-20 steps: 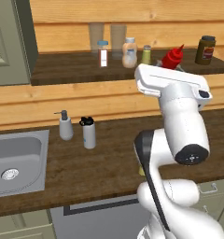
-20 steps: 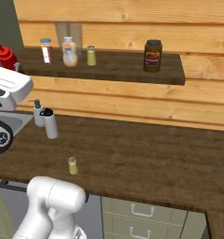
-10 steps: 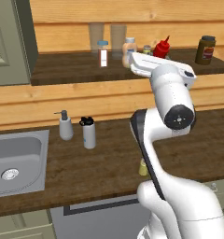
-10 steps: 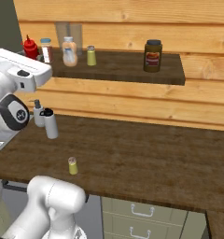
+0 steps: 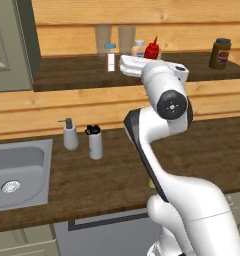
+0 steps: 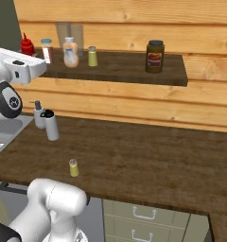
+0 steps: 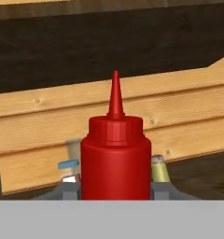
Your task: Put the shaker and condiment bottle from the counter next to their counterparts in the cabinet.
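Note:
My gripper (image 7: 115, 189) is shut on the condiment bottle (image 7: 115, 158), a red squeeze bottle with a pointed nozzle. It is held upright over the cabinet's dark shelf board (image 6: 134, 71). The red bottle (image 5: 152, 49) sits just above my white hand, close to the blue-capped bottle (image 5: 110, 56) and the rounded clear bottle (image 6: 70, 52). A yellow-green shaker (image 6: 92, 56) stands on the shelf and peeks out behind the held bottle (image 7: 159, 169). The other shaker (image 6: 74, 168) stands on the counter (image 6: 148, 160) near its front edge.
A dark jar with a red-orange label (image 6: 154, 56) stands at the shelf's right end. Two clear glasses (image 5: 103, 37) stand at the back of the shelf. A soap dispenser (image 5: 69, 135) and a white bottle with a black lid (image 5: 95, 142) stand beside the steel sink (image 5: 17, 172). The grey-green door (image 5: 12, 45) hangs at the left.
The arm has swung the red bottle up and inward over the shelf, closer to the bottles standing there. The grip has stayed shut.

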You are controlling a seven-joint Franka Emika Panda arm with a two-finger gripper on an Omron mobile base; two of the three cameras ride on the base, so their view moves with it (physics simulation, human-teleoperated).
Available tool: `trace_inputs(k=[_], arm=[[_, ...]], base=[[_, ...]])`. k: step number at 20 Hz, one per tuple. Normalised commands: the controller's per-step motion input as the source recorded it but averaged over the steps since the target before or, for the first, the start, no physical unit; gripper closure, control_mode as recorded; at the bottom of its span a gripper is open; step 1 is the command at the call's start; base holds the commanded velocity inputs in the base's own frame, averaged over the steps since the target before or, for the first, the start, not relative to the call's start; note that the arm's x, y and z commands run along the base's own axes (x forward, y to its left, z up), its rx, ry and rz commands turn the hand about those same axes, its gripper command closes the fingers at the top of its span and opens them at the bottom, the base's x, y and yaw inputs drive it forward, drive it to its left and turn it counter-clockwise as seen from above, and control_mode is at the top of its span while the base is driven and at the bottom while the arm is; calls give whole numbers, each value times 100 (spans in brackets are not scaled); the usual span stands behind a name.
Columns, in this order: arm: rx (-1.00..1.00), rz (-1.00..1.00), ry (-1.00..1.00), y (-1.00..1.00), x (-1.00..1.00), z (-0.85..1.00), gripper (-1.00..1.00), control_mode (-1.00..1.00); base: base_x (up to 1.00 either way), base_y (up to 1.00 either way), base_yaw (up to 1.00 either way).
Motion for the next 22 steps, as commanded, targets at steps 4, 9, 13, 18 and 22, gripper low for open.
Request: trace_inputs(k=[4,9,13,18,22], arm=[[0,-1,24,4,24,2,100,-100],[1,0,4,-3,18,0,100,-100],[0,0,-2,-2,16,-16,100,-100],[-6,0,-23,-5,3,-33,100,-100],[-12,0,-37,-16,6,-33,100,-100]], base=[[0,0,0],[0,0,0],[0,0,0],[0,0,0],[0,0,0]])
